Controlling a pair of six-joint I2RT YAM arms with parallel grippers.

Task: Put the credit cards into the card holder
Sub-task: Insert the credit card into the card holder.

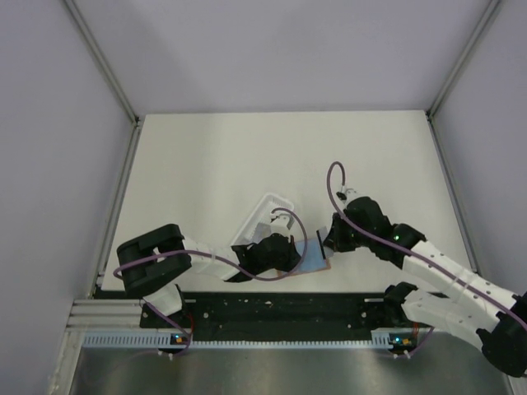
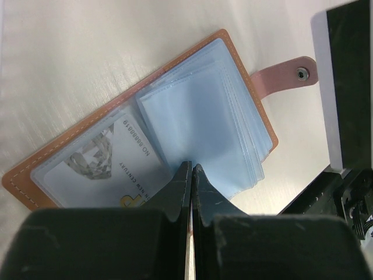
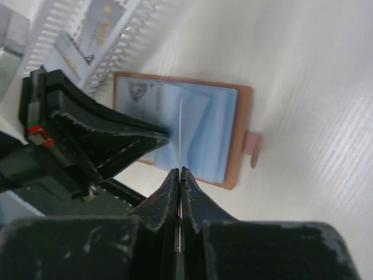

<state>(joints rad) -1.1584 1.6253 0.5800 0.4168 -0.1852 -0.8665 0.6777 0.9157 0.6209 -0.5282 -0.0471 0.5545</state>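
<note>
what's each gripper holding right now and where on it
The right gripper holds a credit card, pinched at one edge, near the card holder. The left gripper is shut at the holder's clear sleeves; whether it pinches one cannot be told.

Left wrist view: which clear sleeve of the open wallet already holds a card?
The flat sleeve on the lower-left cover of the orange-brown leather-like card holder: a grey printed card shows through it. The fanned pale blue sleeves beside it look empty.
</note>
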